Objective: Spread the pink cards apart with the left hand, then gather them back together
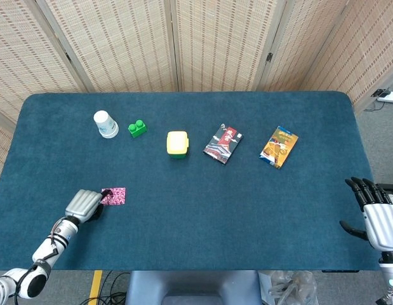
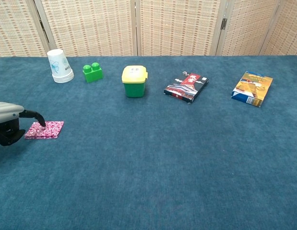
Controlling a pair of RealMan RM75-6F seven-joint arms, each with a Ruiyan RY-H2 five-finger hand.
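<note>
Table (image 1: pixel 247 210) covered in matt, napped blue cloth resembling felt; folding screens (image 1: pixel 215 44) behind it of woven, reed-like matting in pale frames. Pink cards (image 2: pixel 44 130) of patterned paper; stacked cups (image 2: pixel 59 66) of white paper or thin plastic; green brick (image 2: pixel 92 72) and yellow-lidded green tub (image 2: pixel 134 81) of smooth plastic. Two packets (image 2: pixel 186 87) (image 2: pixel 252 88) with glossy printed wrapping; left hand (image 1: pixel 84 204) with a silvery shell and black fingers (image 2: pixel 37 117).

The left hand (image 2: pixel 8 125) is cut off by the chest view's left edge and covers the near corner of the pink cards (image 2: pixel 46 130); how many cards lie stacked there cannot be told. The right hand (image 1: pixel 376 216) shows only in the head view.
</note>
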